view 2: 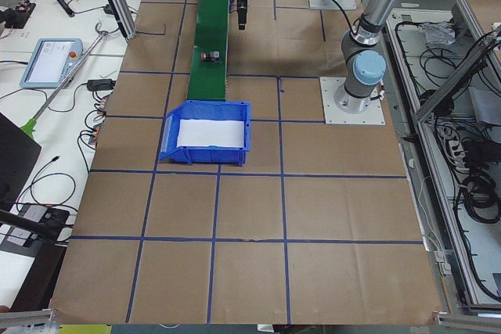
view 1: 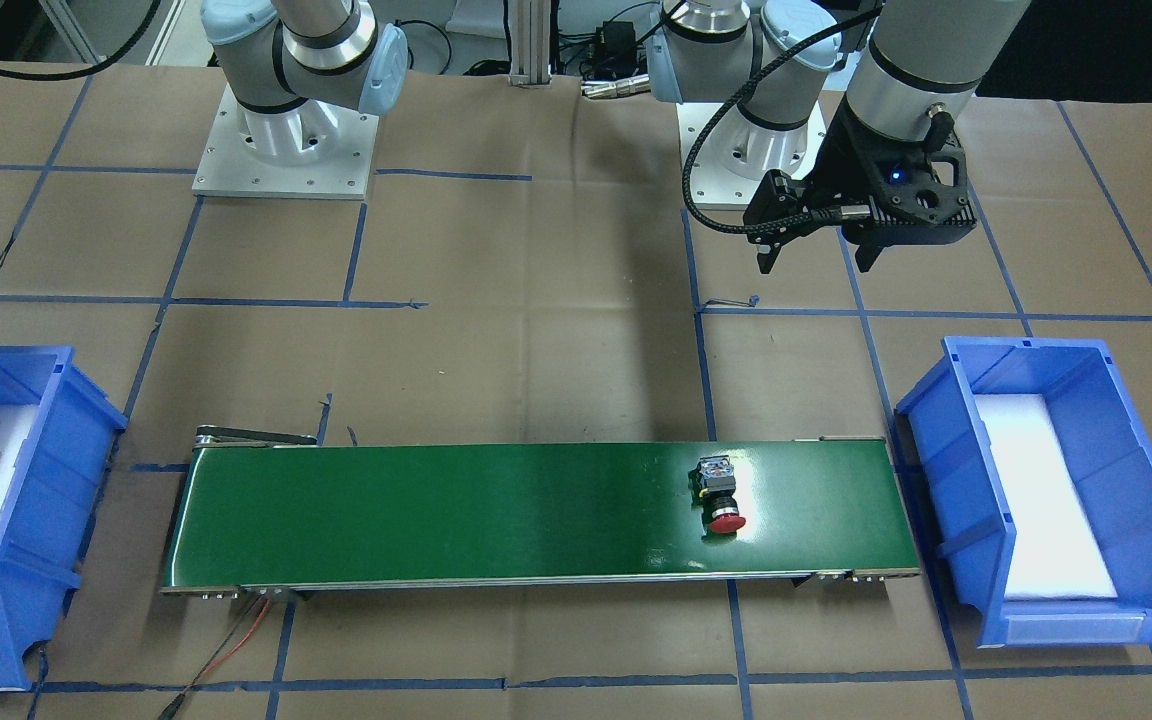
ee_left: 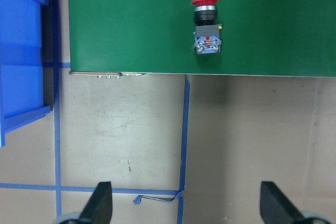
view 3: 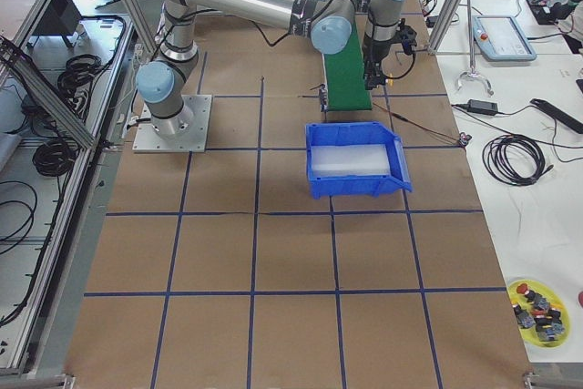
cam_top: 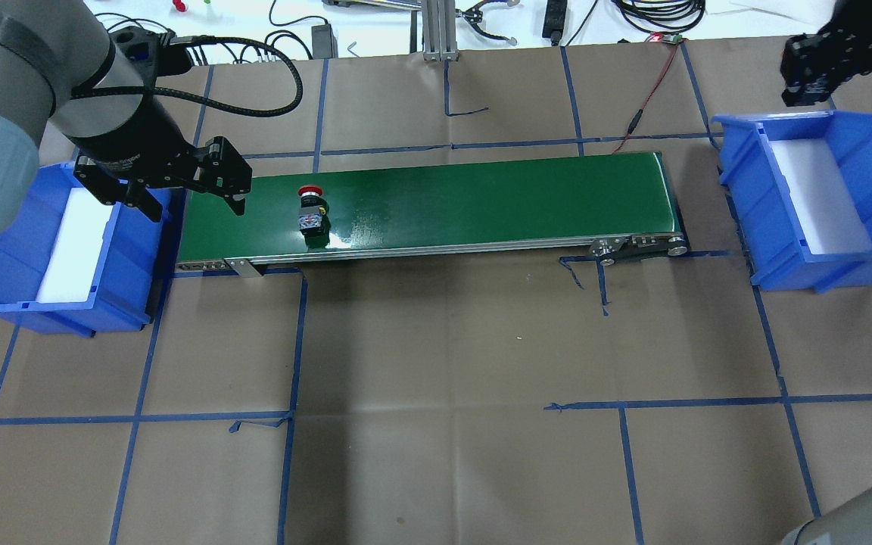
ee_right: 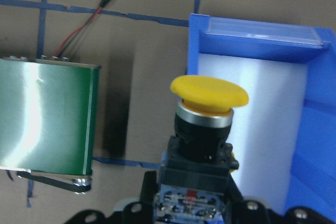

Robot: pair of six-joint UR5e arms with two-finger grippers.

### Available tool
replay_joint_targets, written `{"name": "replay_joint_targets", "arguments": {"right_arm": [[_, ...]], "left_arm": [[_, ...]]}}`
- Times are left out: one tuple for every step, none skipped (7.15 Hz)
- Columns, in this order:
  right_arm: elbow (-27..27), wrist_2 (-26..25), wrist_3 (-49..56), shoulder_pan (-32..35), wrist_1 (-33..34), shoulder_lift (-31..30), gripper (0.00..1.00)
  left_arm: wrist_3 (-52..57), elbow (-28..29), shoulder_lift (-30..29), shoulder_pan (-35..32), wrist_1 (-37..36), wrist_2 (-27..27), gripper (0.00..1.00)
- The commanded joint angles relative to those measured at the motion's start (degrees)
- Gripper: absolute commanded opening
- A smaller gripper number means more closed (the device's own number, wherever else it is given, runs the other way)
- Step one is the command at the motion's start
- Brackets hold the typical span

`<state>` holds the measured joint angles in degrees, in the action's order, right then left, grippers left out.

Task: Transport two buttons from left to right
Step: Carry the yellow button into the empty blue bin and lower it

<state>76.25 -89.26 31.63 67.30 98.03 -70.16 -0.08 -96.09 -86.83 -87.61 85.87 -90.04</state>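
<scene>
Right claw [ee_right: 191, 205]: pinching the yellow button [ee_right: 209, 94] by its black body and contact block, out past the right end of the conveyor belt [cam_top: 481, 204].
Left claw [cam_top: 197, 210]: fingers spread wide, holding nothing, hanging by the belt's left end.
Yellow button: in the right claw, apparently over the right bin's white pad. Its height above the pad is hard to judge.
Red button [cam_top: 310, 212]: on its side on the belt near the left end, free of both claws.
Right bin [cam_top: 754, 182]: blue, on the bench [cam_top: 443, 378] just off the belt's right end. Only the pad shows, though the claw hides part.
Left bin [cam_top: 122, 257]: blue, just off the belt's left end. White pad, no button seen.
Progress: I judge the yellow button one release from delivered. The red one has the whole belt to travel, then a pick and a drop.
</scene>
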Motion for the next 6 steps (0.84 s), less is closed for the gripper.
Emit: {"name": "replay_joint_targets", "arguments": {"right_arm": [[1.5, 0.4, 12.4, -5.9, 0.5, 3.1, 0.06], [2.8, 0.5, 14.3, -7.3, 0.8, 4.6, 0.05], [5.2, 0.7, 14.7, -9.7, 1.2, 4.9, 0.05], [8.4, 0.6, 14.7, -10.3, 4.3, 4.9, 0.05], [12.6, 0.2, 14.5, -10.3, 9.6, 4.7, 0.04], [16.9, 0.2, 13.9, -10.3, 14.0, 4.4, 0.04]], "left_arm": [[0.0, -0.1, 0.0, -0.1, 0.0, 0.0, 1.0], [0.0, -0.1, -0.1, -0.1, 0.0, 0.0, 1.0], [0.0, -0.1, 0.1, -0.1, 0.0, 0.0, 1.0], [0.0, -0.1, 0.0, -0.1, 0.0, 0.0, 1.0], [-0.1, -0.2, 0.0, -0.1, 0.0, 0.0, 1.0], [0.0, -0.2, 0.1, -0.1, 0.1, 0.0, 1.0]]}}
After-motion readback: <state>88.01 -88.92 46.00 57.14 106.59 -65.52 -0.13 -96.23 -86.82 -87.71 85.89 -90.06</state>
